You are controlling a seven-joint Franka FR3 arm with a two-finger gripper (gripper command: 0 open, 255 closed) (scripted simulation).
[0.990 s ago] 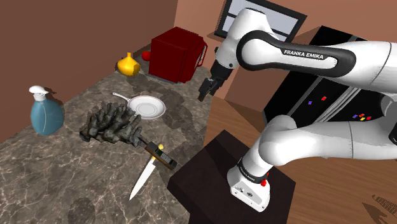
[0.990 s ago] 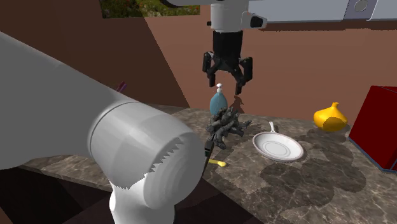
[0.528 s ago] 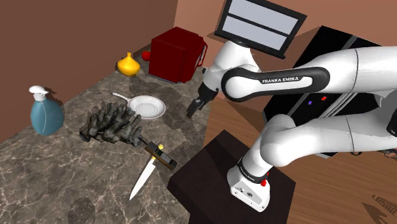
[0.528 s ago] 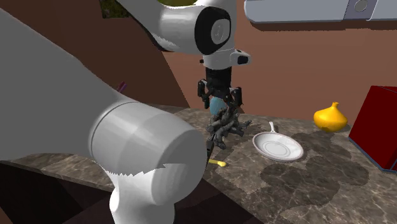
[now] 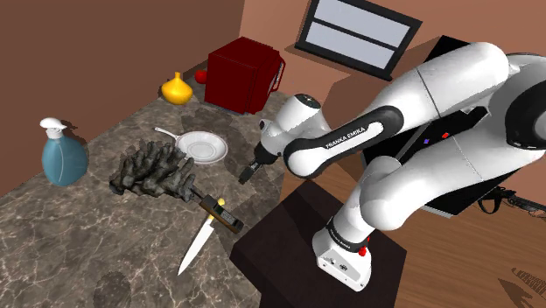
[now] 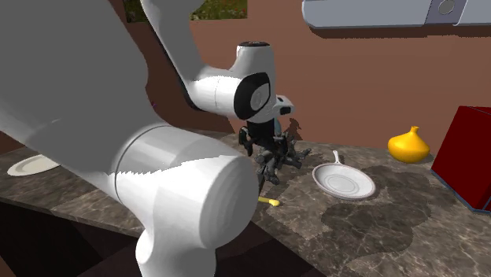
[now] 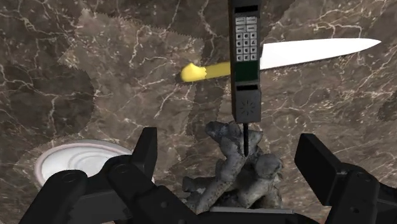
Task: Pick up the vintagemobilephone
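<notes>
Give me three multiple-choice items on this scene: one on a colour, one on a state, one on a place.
1. The spray bottle has a body that is: A blue; B red; C yellow.
2. The tool is: A shut on nothing; B clasping an object; C open and empty.
3. The phone lies: A against the spray bottle; B across the knife; C in the tool.

1 A: its body shows blue in the shoulder view.
2 C: its fingers stand apart, clasping nothing.
3 B: the wrist view shows it crossing the knife where handle meets blade.
</notes>
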